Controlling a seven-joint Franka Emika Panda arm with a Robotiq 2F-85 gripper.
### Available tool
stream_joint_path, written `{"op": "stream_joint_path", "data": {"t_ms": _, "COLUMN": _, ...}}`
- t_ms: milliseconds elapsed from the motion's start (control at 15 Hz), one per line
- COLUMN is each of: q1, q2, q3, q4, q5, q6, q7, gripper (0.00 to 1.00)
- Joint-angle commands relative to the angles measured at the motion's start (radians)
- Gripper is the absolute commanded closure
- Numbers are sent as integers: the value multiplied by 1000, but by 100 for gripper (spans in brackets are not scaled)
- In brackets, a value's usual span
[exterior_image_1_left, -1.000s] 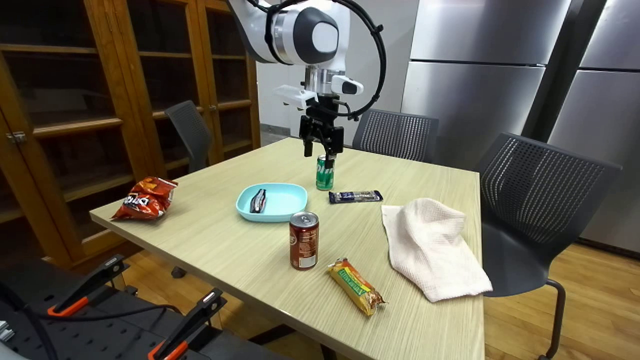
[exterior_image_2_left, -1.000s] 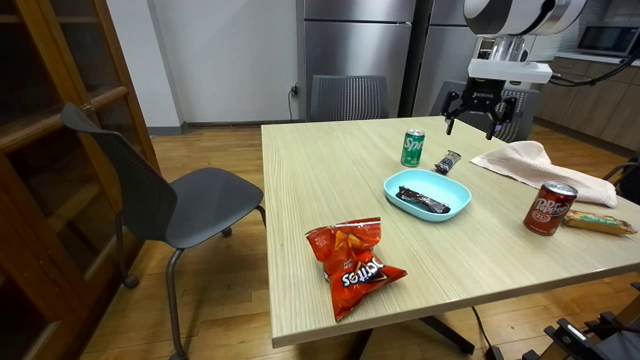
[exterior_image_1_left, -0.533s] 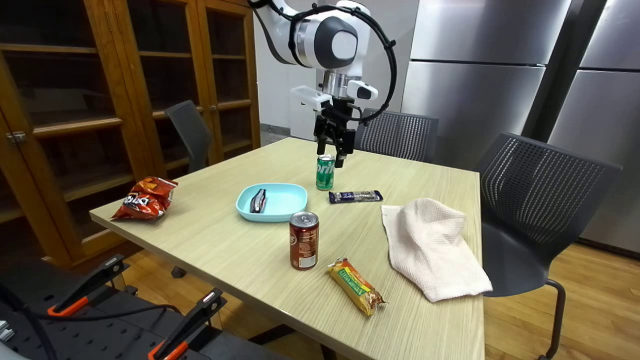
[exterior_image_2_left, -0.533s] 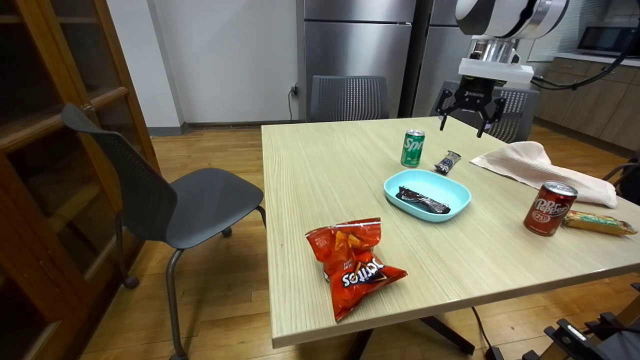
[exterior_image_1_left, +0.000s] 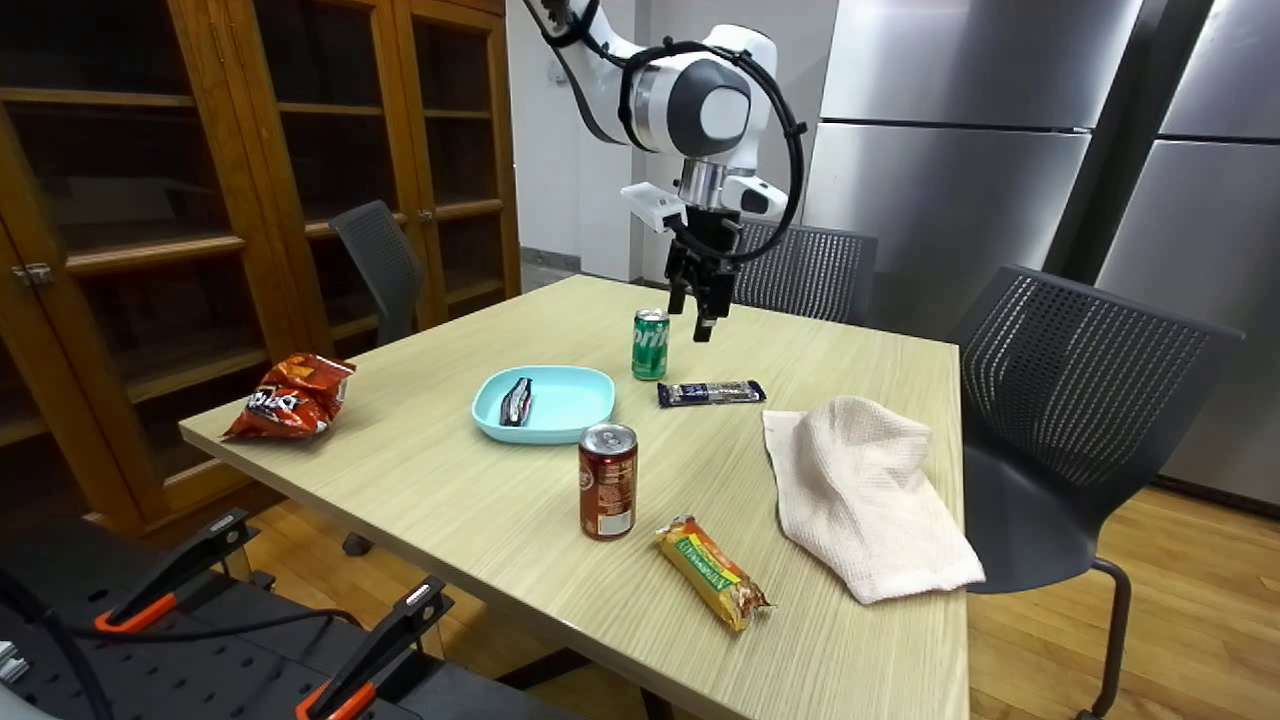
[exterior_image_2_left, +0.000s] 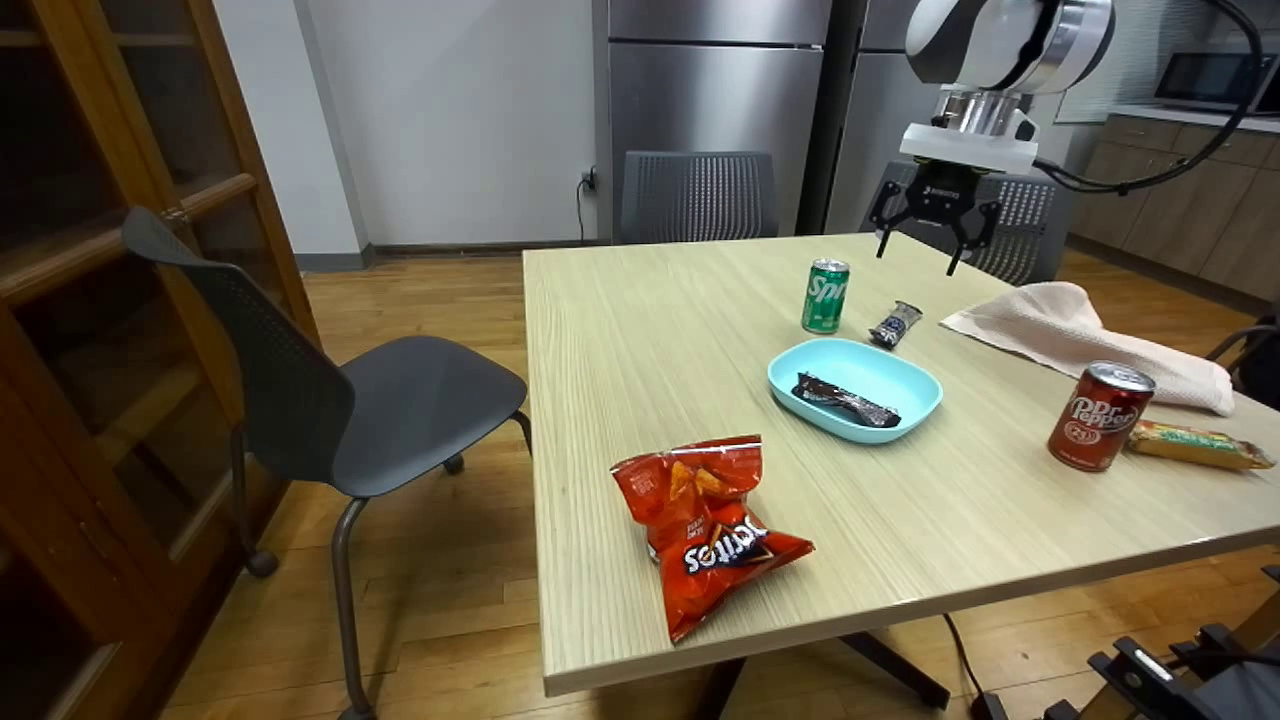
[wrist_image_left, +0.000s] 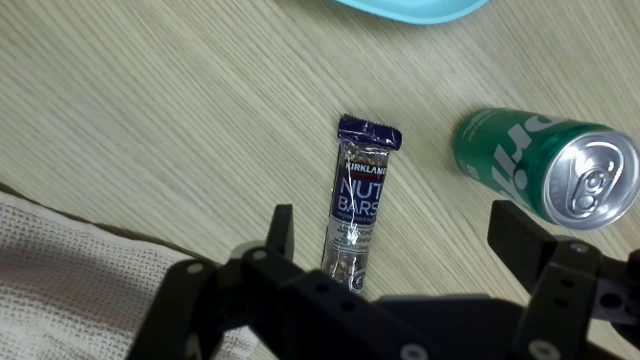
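A: How about the fingers?

B: Spread wide, pinching nothing. Hanging well above the table in both exterior views, clear of any contact.

A: And the nut bar?

B: Flat on the table and, in the wrist view, between the fingertips but closer to the fingertip on the cloth side. There, hidden at the near end by the gripper; in sight at the crimped end, out ahead of the fingertips.

A: Well lined up for a grip?

B: Nearly, at a guess. Running roughly crosswise to the line between the fingers, so ready for a squeeze over the narrow width. Best to ease a little toward the cloth first, to centre the gap.

A: Any hazard close by?

B: Perhaps from the green can, upright near the opposite fingertip. Wise to keep that finger away while descending, to avoid a nudge. Farther ahead of the fingertips, also mind the light-blue dish, with a dark-wrapped bar inside.

A: And the squeeze itself?

B: Come down straight and low, stopping short of scraping the table. Close around the middle rather than the crimped end, gently enough to avoid crushing, firmly enough to stop any swing.
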Motion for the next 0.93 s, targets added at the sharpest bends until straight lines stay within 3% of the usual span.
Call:
{"op": "stream_joint_path", "data": {"t_ms": 0, "q1": -5, "q2": 78, "q3": -7, "q4": 118, "q5": 7, "q6": -52, "q7": 104, "gripper": 0}}
{"op": "stream_joint_path", "data": {"t_ms": 533, "q1": -20, "q2": 235, "q3": -22, "q4": 295, "q5": -3, "q6": -171, "q7": 206, "gripper": 0}}
{"op": "stream_joint_path", "data": {"t_ms": 867, "q1": -19, "q2": 305, "q3": -46, "q4": 367, "q5": -18, "q6": -160, "q7": 281, "gripper": 0}}
